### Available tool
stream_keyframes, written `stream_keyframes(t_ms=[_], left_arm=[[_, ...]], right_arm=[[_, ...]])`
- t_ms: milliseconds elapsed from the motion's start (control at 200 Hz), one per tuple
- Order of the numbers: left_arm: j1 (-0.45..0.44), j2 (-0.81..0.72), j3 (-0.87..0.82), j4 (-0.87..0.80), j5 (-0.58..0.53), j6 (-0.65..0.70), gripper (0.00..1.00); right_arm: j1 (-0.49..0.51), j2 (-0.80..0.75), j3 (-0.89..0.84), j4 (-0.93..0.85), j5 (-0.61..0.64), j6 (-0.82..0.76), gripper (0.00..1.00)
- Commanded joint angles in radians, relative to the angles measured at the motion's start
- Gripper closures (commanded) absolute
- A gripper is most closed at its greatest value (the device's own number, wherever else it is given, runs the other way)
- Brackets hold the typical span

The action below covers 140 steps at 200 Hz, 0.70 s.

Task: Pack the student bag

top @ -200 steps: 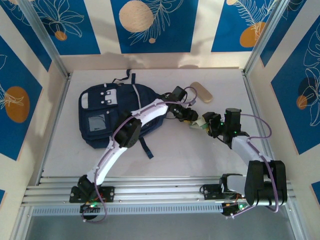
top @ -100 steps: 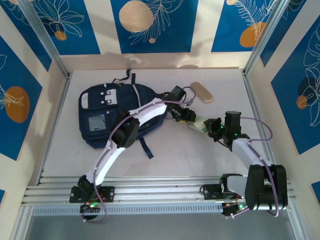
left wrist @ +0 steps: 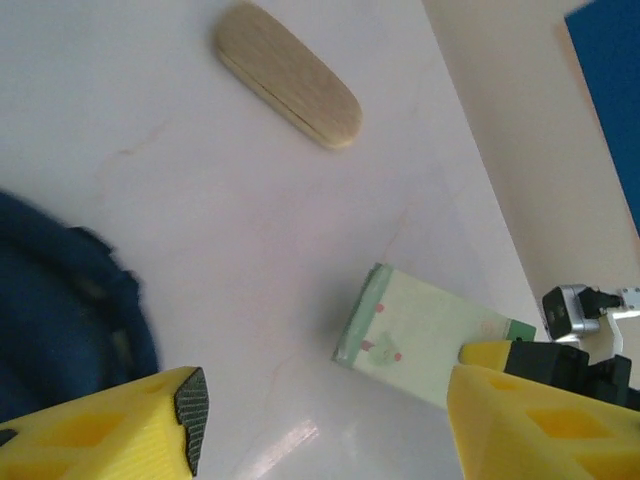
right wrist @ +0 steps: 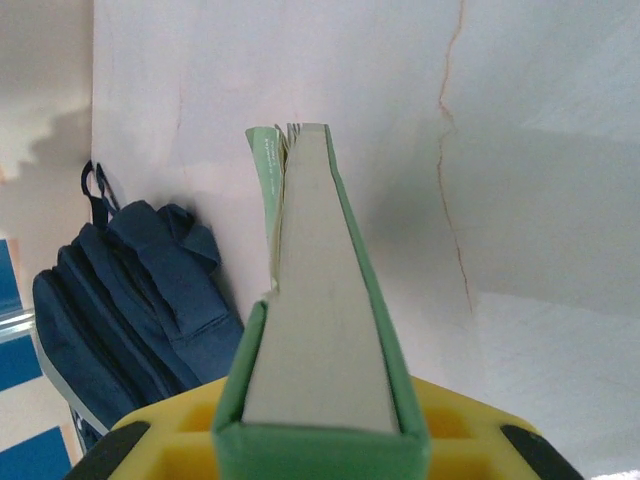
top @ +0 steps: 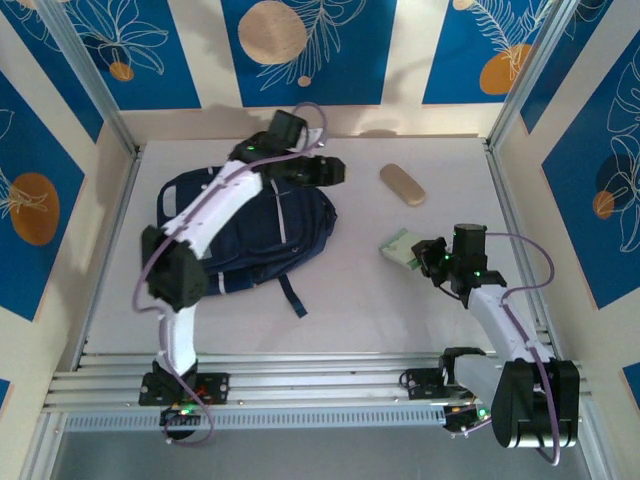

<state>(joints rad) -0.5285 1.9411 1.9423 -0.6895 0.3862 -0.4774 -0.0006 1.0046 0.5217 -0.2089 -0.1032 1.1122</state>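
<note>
The right wrist view showed page edges of a green book [right wrist: 320, 300] clamped in the right gripper [right wrist: 320, 432]; overhead, the student bag [top: 255, 235] lay centre-left, the left gripper [top: 330, 170] spread wide and empty at its upper-right corner.

The student bag [top: 290, 235] is filling the left of the surface [top: 360, 295], the left arm [top: 215, 205] arching over it. Far right a tan case [top: 402, 185] is lying; nearer, the right claw [top: 420, 255] is clamping a green book [top: 398, 247]. Bare surface is stretching between bag and book.
</note>
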Motion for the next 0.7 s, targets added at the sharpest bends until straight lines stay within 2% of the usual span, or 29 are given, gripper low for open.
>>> stream_keyframes(t_ms=[0, 85, 210, 395, 695], left_arm=[[0.105, -0.054, -0.155, -0.008, -0.065, -0.055, 0.33], [0.174, -0.071, -0.236, 0.003, -0.049, -0.074, 0.34], [0.21, -0.074, -0.296, 0.017, -0.046, -0.044, 0.34], [0.223, -0.028, -0.297, 0.031, -0.063, -0.021, 0.35], [0.201, 0.063, -0.247, 0.081, 0.015, -0.038, 0.5]], right_arm=[[0.028, -0.02, 0.053, -0.017, 0.014, -0.058, 0.93], [0.049, -0.01, 0.06, -0.017, 0.013, -0.069, 0.93], [0.068, -0.001, 0.07, -0.021, 0.013, -0.087, 0.93], [0.068, -0.003, 0.057, -0.017, 0.008, -0.094, 0.94], [0.068, 0.011, 0.014, 0.021, 0.005, -0.097, 0.95]])
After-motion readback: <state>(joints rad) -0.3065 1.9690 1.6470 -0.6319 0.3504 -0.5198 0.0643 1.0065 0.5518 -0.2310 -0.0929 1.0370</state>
